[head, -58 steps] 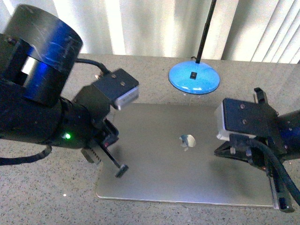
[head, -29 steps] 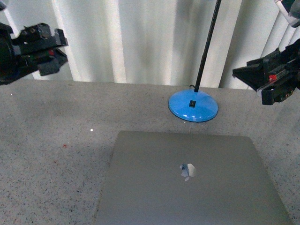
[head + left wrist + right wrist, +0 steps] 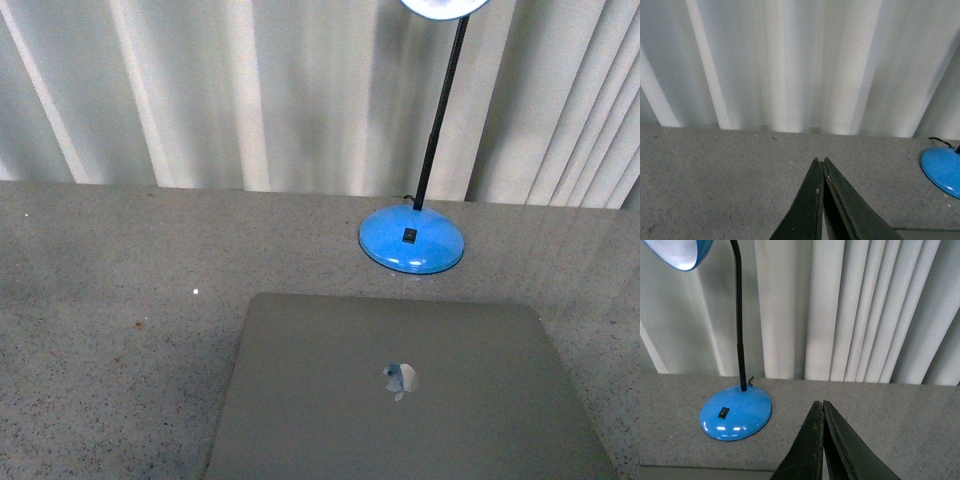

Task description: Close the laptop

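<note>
The slim silver-grey laptop (image 3: 410,395) lies lid-down on the speckled grey surface (image 3: 110,300), near the blue lamp base (image 3: 411,240). Left pincer (image 3: 822,162) and right pincer (image 3: 820,404) seem pressed together, holding nothing.

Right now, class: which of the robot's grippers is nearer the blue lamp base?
Right. The right gripper has the lamp base close beside it; the left gripper sees it only at its view's far edge.
</note>
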Action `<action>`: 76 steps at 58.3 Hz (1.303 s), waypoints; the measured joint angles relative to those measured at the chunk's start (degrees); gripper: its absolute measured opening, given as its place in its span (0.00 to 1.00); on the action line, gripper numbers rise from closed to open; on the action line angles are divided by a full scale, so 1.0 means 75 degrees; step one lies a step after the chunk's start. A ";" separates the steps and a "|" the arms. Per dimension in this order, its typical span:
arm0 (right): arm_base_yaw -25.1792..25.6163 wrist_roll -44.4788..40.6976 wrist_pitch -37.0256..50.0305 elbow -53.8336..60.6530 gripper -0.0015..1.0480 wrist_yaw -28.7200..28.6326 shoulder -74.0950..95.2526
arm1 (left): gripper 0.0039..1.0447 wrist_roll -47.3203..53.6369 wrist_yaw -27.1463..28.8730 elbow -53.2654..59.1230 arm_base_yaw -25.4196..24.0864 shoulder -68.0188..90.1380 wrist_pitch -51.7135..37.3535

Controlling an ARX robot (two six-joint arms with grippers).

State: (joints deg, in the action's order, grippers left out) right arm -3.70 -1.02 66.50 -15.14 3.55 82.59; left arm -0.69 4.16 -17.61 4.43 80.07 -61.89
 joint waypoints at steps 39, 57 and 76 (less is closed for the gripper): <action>0.0490 0.0041 -0.2457 0.1746 0.03 -0.0478 -0.4208 | 0.03 0.0035 -0.0548 0.2020 -0.0574 -0.3687 0.1682; 0.0490 0.0050 -0.4208 0.1970 0.03 -0.0481 -0.6239 | 0.03 0.0035 -0.0551 0.2133 -0.0574 -0.5791 0.3477; 0.0490 0.0050 -0.5662 0.1973 0.03 -0.0481 -0.7799 | 0.03 0.0035 -0.0551 0.2139 -0.0574 -0.7385 0.4954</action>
State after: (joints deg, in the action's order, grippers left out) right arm -0.03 -0.64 24.03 -0.34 -0.05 24.10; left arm -0.43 0.03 -1.56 0.12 24.69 -24.73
